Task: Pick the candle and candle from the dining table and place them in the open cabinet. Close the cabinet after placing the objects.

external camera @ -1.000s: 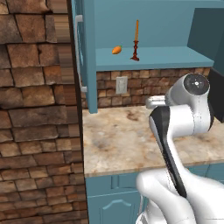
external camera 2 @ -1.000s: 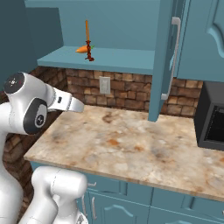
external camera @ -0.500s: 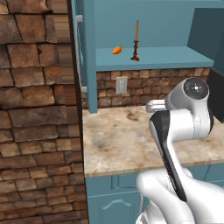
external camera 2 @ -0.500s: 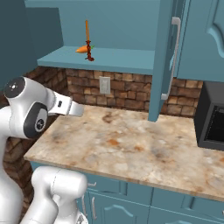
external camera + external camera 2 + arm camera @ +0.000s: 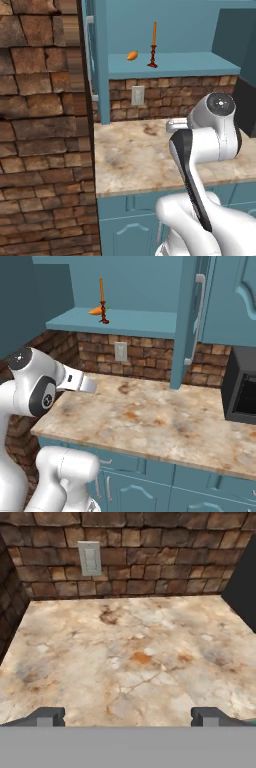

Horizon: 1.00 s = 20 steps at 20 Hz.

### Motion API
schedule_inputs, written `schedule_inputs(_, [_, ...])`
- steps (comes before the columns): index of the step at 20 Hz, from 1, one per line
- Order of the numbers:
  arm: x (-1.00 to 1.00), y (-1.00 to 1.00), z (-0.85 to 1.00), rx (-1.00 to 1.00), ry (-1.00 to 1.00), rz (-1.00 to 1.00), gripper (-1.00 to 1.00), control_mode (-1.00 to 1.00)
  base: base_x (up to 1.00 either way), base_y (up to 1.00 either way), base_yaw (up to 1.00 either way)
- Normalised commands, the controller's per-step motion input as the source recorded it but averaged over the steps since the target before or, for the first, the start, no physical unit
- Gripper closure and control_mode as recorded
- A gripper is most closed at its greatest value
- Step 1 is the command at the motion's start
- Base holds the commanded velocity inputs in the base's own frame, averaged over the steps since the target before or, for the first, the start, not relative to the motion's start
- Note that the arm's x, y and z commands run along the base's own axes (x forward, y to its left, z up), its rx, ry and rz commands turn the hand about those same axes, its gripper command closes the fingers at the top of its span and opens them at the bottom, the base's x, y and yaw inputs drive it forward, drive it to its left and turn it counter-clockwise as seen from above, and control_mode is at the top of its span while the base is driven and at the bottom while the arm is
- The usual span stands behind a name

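Taper candle (image 5: 154, 45) on cabinet shelf (image 5: 200, 63), oval lump (image 5: 132, 55) just left; counter (image 5: 150, 421) below.

Backsplash of rough brown-and-rust brick (image 5: 150, 557) runs behind the bench, with a pale grey wall outlet (image 5: 90, 558) set in it at about 11 o'clock in the hand view. A brick pillar (image 5: 42, 130) of the same stone fills the 9 o'clock side of the left base view, floor to ceiling. Below the stone top, teal base units (image 5: 150, 486) with arched panels and slim silver pulls. A black microwave (image 5: 242, 388) sits at 3 o'clock in the right base view, against the brick. Lighting even, flat, without hard shadows.
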Motion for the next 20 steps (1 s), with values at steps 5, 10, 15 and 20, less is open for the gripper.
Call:
schedule_inputs(5, [0.00,0.00,0.00,0.00,0.00,0.00,-1.00,1.00,-0.40,-0.28,0.00])
schedule_inputs(10, [0.00,0.00,0.00,0.00,0.00,0.00,-1.00,1.00,-0.50,-0.51,-0.13])
schedule_inputs(15, [0.00,0.00,0.00,0.00,0.00,0.00,-1.00,1.00,-0.61,-0.48,-0.39])
schedule_inputs(20, [0.00,0.00,0.00,0.00,0.00,0.00,-1.00,1.00,-0.64,-0.23,-0.42])
